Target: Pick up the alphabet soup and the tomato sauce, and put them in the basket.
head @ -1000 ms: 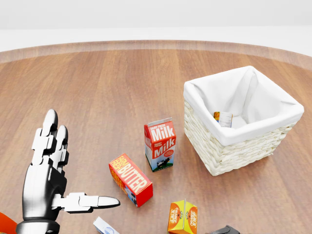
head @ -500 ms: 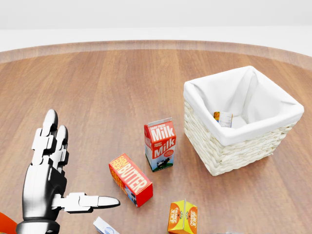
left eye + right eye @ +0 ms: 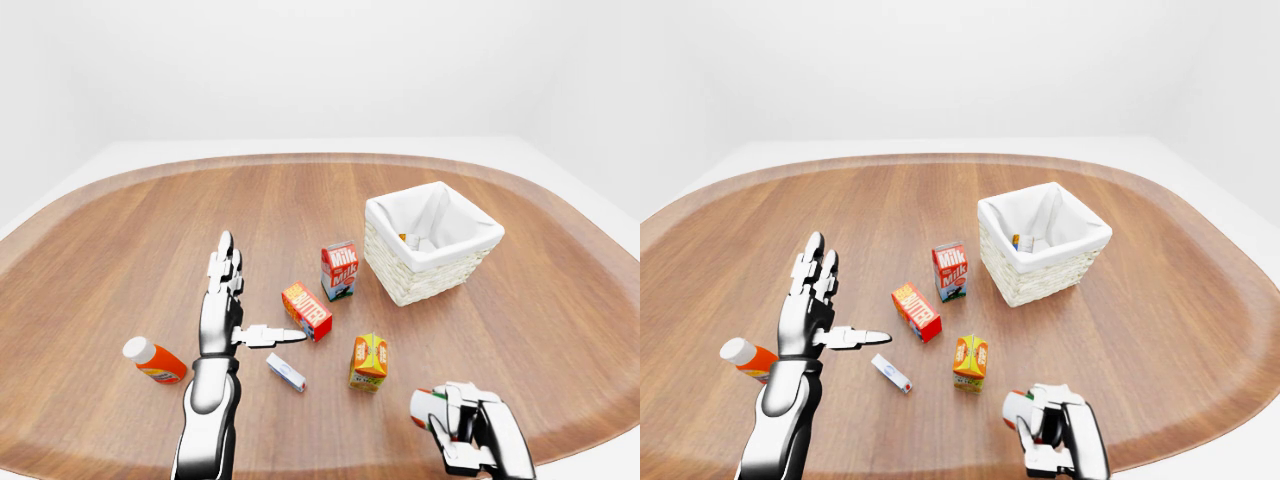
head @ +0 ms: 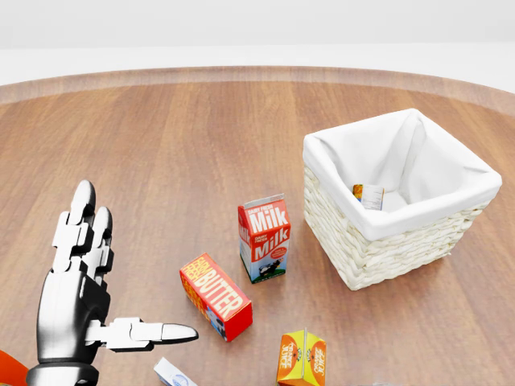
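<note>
My right hand [image 3: 1038, 420] is low at the bottom of the eye views, near the table's lower edge. Its fingers are closed round a small red, white and green can, the tomato sauce [image 3: 1016, 408]. The white-lined wicker basket [image 4: 378, 249] stands at the right. A small can with an orange and white label, apparently the alphabet soup [image 4: 368, 195], lies inside it. My left hand [image 3: 248, 300] is held open over the wood at the left, fingers up and thumb pointing right, holding nothing.
A milk carton [image 4: 264, 237] stands just left of the basket, with a butter box [image 4: 216, 296] and an orange juice carton [image 4: 302, 359] below it. A small white-blue box [image 3: 286, 372] and an orange bottle [image 3: 155, 362] lie beside my left arm.
A dark bit of my right hand at the bottom edge of the head view one second ago has slipped out of that view. Nothing else has moved.
</note>
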You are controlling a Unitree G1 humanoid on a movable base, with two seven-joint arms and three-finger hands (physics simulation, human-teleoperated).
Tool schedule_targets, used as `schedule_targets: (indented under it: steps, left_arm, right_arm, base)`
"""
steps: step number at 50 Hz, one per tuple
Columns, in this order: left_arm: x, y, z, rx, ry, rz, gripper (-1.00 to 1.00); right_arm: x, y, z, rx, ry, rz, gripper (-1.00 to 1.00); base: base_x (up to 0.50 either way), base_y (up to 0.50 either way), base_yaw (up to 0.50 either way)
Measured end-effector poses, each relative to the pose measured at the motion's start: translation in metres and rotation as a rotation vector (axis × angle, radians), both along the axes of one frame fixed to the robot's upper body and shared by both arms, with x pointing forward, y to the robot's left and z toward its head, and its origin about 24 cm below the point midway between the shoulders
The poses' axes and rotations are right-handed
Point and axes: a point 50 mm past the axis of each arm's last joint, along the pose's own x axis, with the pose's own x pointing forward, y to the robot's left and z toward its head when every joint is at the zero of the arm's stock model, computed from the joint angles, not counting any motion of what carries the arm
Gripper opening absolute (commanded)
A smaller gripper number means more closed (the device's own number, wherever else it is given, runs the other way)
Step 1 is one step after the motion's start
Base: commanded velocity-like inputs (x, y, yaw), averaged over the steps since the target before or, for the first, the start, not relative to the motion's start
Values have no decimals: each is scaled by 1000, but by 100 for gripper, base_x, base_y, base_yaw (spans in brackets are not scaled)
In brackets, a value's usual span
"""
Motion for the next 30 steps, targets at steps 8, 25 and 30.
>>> schedule_targets:
  steps: [8,25,30]
  left_arm:
    - [0,0,0,0,0,0,100]
    - [0,0,0,0,0,0,100]
    - [0,0,0,0,0,0,100]
  right_arm:
    - [-5,-2,8,23,-28,-34,-100]
    - [-2,-6,33,6,-128,-62,-100]
    - [0,-7,41,-19,-159,-67,-100]
  base:
    - [0,0,0]
    - [0,0,0]
    - [0,0,0]
